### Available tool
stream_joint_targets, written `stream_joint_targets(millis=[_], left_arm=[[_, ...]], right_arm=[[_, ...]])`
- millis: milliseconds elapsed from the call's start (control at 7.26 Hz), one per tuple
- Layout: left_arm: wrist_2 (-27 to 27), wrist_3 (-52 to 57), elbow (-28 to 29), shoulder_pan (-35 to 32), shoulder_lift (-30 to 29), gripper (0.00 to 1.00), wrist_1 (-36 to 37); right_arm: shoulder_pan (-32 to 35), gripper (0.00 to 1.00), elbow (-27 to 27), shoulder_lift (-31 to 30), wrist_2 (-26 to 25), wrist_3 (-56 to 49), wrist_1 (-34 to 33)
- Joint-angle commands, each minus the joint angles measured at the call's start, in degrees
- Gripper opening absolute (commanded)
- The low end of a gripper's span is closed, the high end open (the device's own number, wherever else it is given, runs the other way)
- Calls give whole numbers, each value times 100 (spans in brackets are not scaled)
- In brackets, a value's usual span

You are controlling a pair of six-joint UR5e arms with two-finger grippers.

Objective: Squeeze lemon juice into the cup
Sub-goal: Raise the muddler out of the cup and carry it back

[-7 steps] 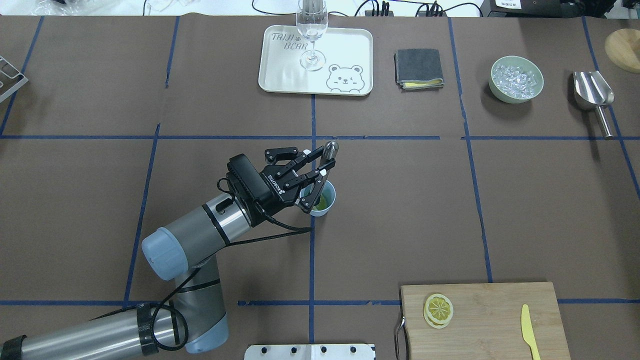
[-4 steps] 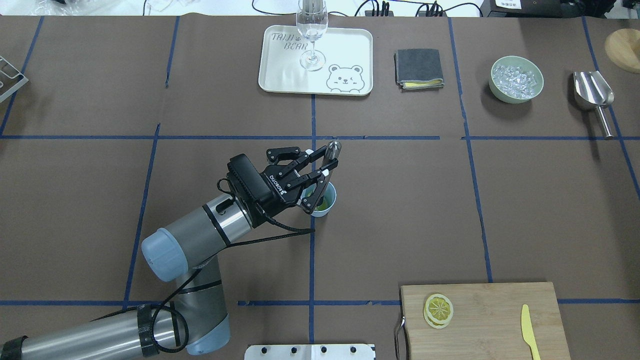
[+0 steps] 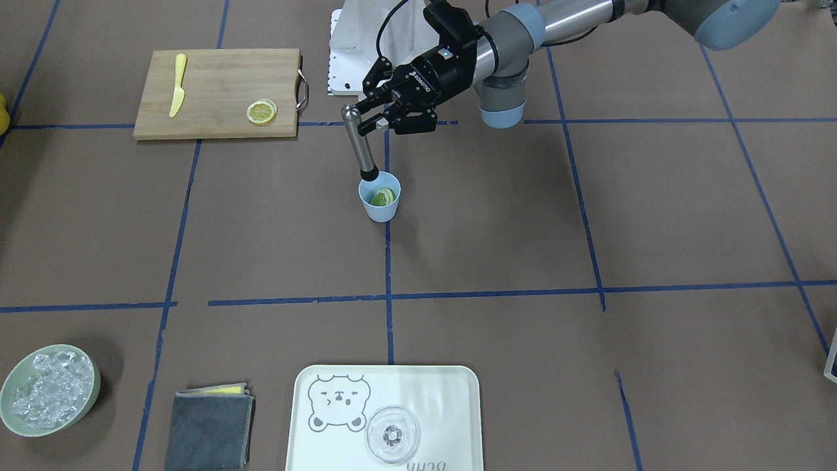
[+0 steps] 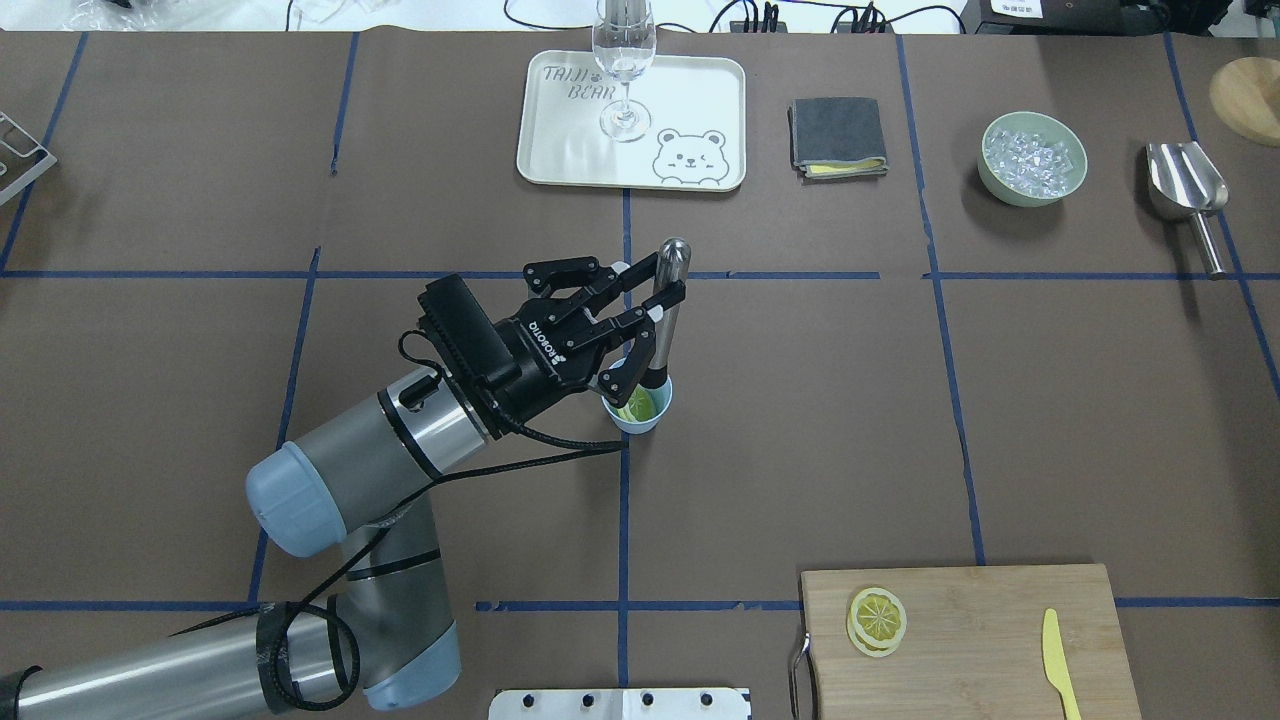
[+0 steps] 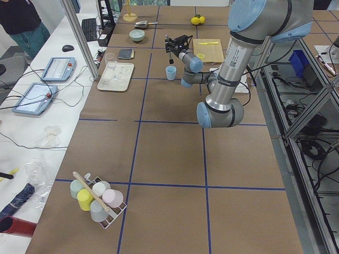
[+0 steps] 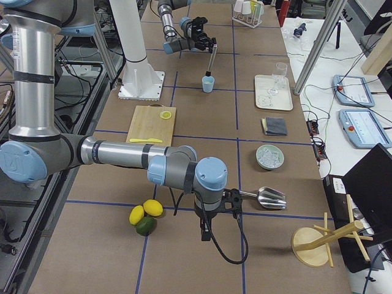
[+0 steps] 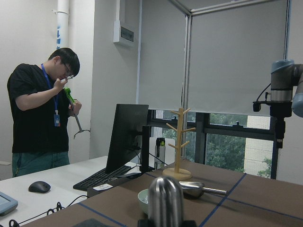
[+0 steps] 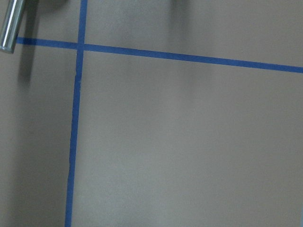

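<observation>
The light-blue cup (image 4: 640, 408) stands near the table's middle and also shows in the front view (image 3: 380, 203). A lemon slice (image 3: 383, 195) lies inside it and shows from overhead too (image 4: 641, 404). My left gripper (image 4: 655, 298) is shut on a steel muddler (image 4: 664, 315), gripping its upper part. The muddler (image 3: 360, 147) leans, with its black tip above the cup. Its rounded top fills the bottom of the left wrist view (image 7: 165, 202). My right gripper (image 6: 231, 201) hangs low over the table near a scoop; I cannot tell whether it is open.
A bamboo board (image 4: 1000, 610) at the front right holds another lemon slice (image 4: 878, 620) and a yellow knife (image 4: 1058, 660). At the back are a tray (image 4: 700, 100) with a wine glass (image 4: 624, 60), a grey cloth (image 4: 838, 137), an ice bowl (image 4: 1032, 158) and a metal scoop (image 4: 1188, 190).
My left gripper has lifted the muddler up. The muddler's tip has risen from inside the cup to above it.
</observation>
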Motion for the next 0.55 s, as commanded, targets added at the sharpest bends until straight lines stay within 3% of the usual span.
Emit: stream_joint_targets(millis=[0,138,413], left_arm=[[-153,-195,-102,-269,105,0,271],[-180,-831,-119,-323,140,0,646],[-189,-1319,-731,-542,324,0,2302]], right_arm=[[0,100,-3,-6,2,-16,0],[0,100,-38,-15,11,-16,0],[0,100,-47,-6,11,-34,0]])
